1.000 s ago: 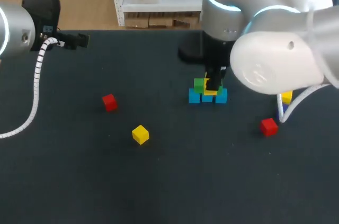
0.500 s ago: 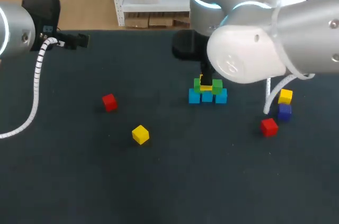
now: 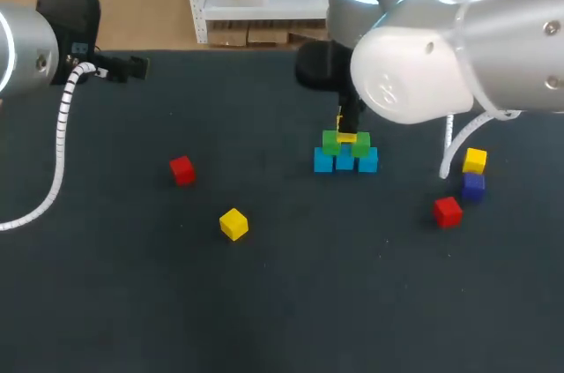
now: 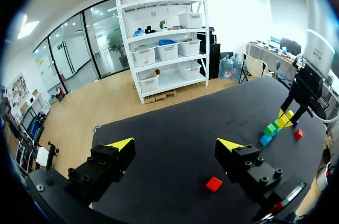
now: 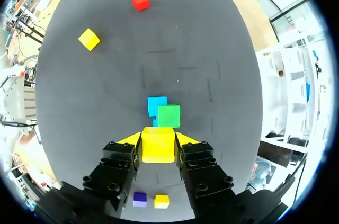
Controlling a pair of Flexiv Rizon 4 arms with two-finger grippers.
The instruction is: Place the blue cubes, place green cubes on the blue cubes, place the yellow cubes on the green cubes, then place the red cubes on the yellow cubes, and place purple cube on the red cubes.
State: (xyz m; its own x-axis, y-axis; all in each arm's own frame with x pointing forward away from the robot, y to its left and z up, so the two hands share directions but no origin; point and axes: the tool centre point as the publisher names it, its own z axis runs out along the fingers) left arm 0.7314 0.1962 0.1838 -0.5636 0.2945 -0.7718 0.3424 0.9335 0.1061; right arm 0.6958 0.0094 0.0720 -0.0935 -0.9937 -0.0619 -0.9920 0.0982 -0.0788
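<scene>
Right fingers [image 5: 123, 154]: closed from two sides on small yellow cube [image 5: 158, 144], which fills the gap between the yellow tips.
Held cube against stack: directly over two green cubes [image 3: 333, 142], at or just above their tops; contact not discernible.
Green layer: seated on row of blue cubes [image 3: 323, 161] on dark counter [image 3: 282, 302]; one green and one blue showing just ahead of the fingers in the right wrist view.
Coming move, as judged: short straight drop and release, centred across the gap between the greens.
Left fingers [image 4: 241, 156]: spread wide, empty, well apart from the stack.
Nearer arm: right.
Loose near right arm: second yellow cube [image 3: 475, 160], purple cube [image 3: 473, 184], red cube [image 3: 447, 211].
</scene>
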